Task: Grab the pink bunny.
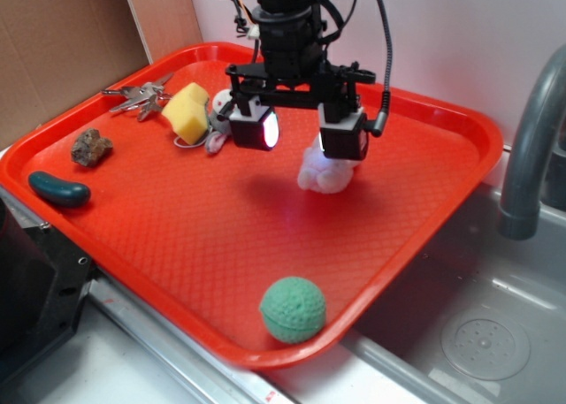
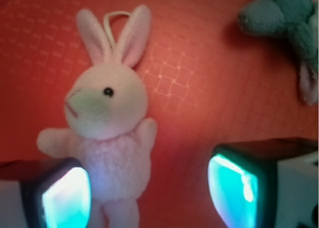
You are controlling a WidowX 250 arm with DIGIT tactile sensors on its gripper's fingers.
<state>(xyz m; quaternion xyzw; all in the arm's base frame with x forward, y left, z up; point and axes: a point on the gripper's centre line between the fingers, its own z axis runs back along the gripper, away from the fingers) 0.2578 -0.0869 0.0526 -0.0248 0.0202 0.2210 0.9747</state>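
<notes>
Pink plush, the pink bunny [image 2: 112, 133] lies flat on the red tray [image 1: 203, 236], near its far right side. The end effector [image 1: 305, 132] hovers just above it, fingers spread apart, gripping nothing. A grey plush animal [image 2: 286, 23] lies nearby; a green crocheted ball [image 1: 293, 308] sits at the tray's front edge.

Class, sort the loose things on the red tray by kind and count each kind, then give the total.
Plush animals: 2, the pink bunny and a grey plush animal
Balls: 1, green ball
Sponges: 1, yellow sponge
Key bunches: 1, keys
Rocks: 1, rock
Dark green pickle-shaped pieces: 1, pickle
Total: 7
</notes>
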